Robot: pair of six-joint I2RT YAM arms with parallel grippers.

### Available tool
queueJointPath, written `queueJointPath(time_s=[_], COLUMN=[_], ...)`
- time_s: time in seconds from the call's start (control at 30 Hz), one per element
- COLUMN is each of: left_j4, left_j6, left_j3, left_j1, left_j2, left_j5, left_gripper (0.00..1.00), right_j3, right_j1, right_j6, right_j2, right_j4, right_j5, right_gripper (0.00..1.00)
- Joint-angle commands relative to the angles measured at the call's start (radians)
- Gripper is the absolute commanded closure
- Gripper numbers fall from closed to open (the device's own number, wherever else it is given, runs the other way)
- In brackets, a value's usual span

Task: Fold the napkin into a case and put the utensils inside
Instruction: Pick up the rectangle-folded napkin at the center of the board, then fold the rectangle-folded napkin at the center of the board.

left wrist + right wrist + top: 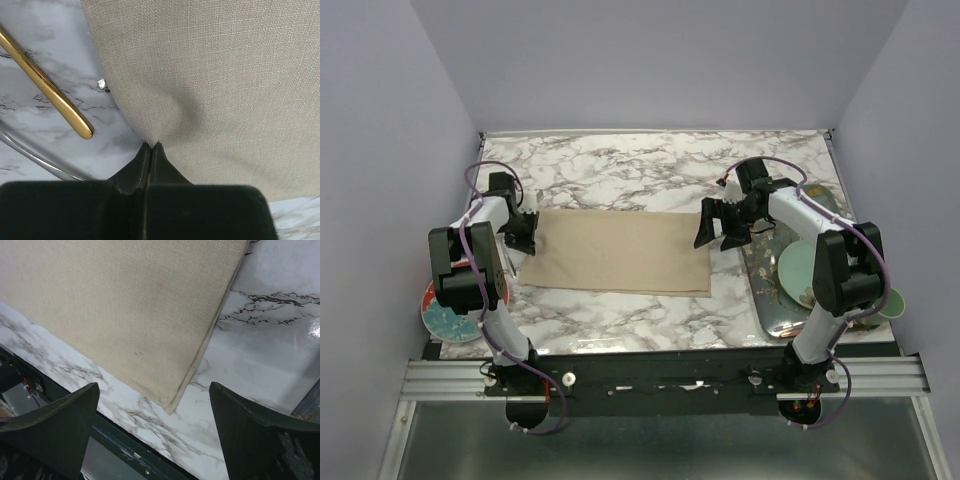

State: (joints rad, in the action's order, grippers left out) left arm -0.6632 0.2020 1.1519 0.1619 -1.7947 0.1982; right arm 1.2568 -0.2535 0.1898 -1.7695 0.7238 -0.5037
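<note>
So, the left claw (150, 152) has its tips pressed together right at the napkin (210, 85) edge. The cloth puckers up into them, so it looks like a pinch on the hem. The right claw (154, 390) is spread wide and hangs over the napkin's opposite near corner, holding nothing. The napkin lies flat as a long rectangle on the marble (620, 180) between the two arms, not yet a case.

What could go wrong: the pinch seems to have only a sliver of hem, so a lift from there could let the cloth slip out. It could also catch just the top layer, since the right wrist view shows the corner doubled. A gold handle (47, 87) lies on the marble just beside the left edge, apart from the cloth, and a dragged napkin could knock it. Can't tell if it's spoon or fork, and the other one shows only its silver handle.

Containers: the tray (770, 305) on the right carries a green plate (798, 265), with a green cup (892, 303) by its right rim, on or off it is hard to say. A round plate (448, 315) sits bottom left, half under the left arm; can't tell what's on it
</note>
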Motion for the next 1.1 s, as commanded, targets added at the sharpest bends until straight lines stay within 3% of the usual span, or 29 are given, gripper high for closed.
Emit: queueJointPath(time_s=[0.0,0.1,0.3,0.73,1.07], left_j4=[-0.059,-0.119,-0.171,-0.101,0.059], left_j6=[0.023,0.04,-0.03,-0.338,-0.541], left_j3=[0.04,0.084,0.12,0.295,0.377], left_j1=[0.005,-0.022,-0.201,-0.583,-0.725], left_j2=[0.064,0.127,0.17,-0.02,-0.163], left_j5=[-0.003,-0.006,0.009,0.32,0.449], left_gripper=[1.0,1.0,1.0,1.0,1.0], right_j3=[0.024,0.009,-0.007,0.042,0.062], right_j1=[0.005,0.003,0.003,0.025,0.056], right_j6=[-0.015,-0.016,-0.013,-0.061,-0.072], right_j2=[-0.002,0.012,0.019,0.053,0.093], right_j4=[0.028,0.028,0.031,0.109,0.149], right_j5=[-0.048,-0.071,-0.049,-0.038,-0.052], right_gripper=[0.01,0.02,0.02,0.0,0.0])
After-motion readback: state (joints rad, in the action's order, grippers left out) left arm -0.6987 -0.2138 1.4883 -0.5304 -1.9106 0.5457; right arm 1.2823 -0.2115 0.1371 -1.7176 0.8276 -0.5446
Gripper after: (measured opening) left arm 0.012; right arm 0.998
